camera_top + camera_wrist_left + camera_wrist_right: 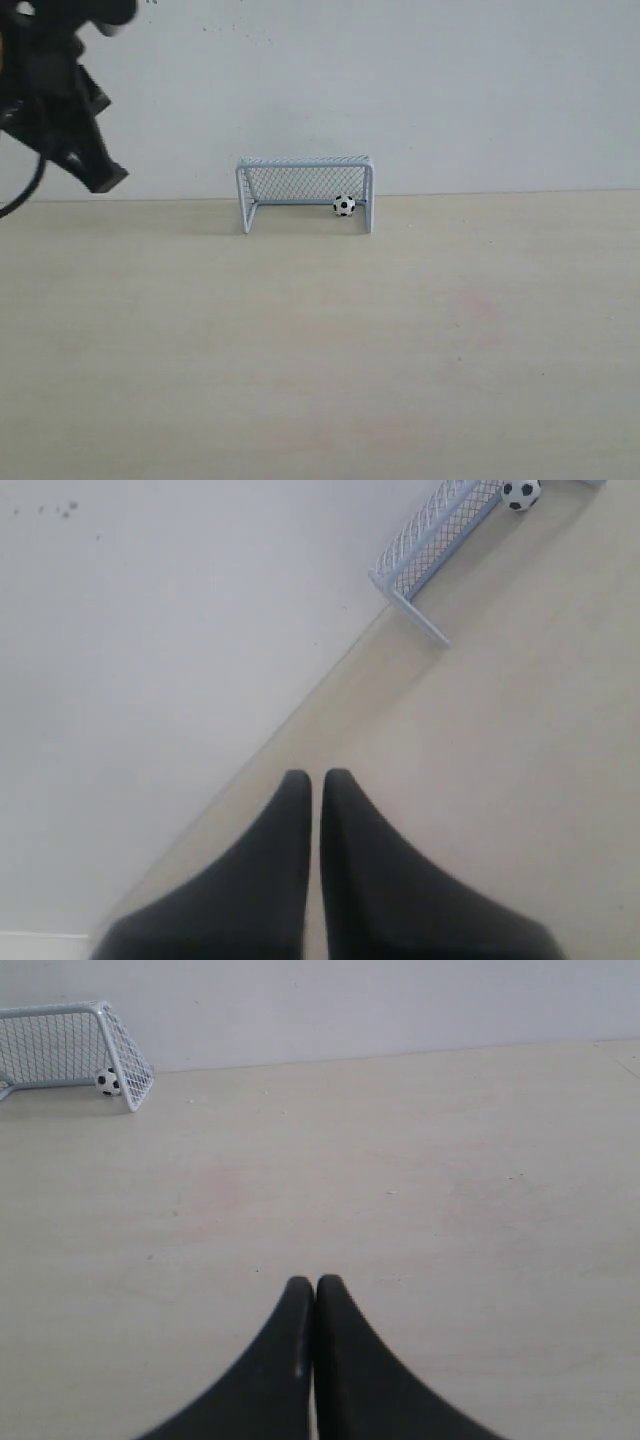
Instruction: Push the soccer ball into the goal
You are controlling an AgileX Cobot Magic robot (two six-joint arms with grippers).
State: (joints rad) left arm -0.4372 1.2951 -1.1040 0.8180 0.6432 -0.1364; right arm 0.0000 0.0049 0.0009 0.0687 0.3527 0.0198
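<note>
Inside the goal [305,160], the soccer ball [344,206]; left claw [316,778], right claw [315,1283] seemingly closed, empty.

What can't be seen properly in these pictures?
Exterior view: the left arm is blurred and cut by the left edge; the right arm is out of frame.
Left wrist view: the top edge cuts off the goal.
Right wrist view: the left edge clips its far side.
</note>
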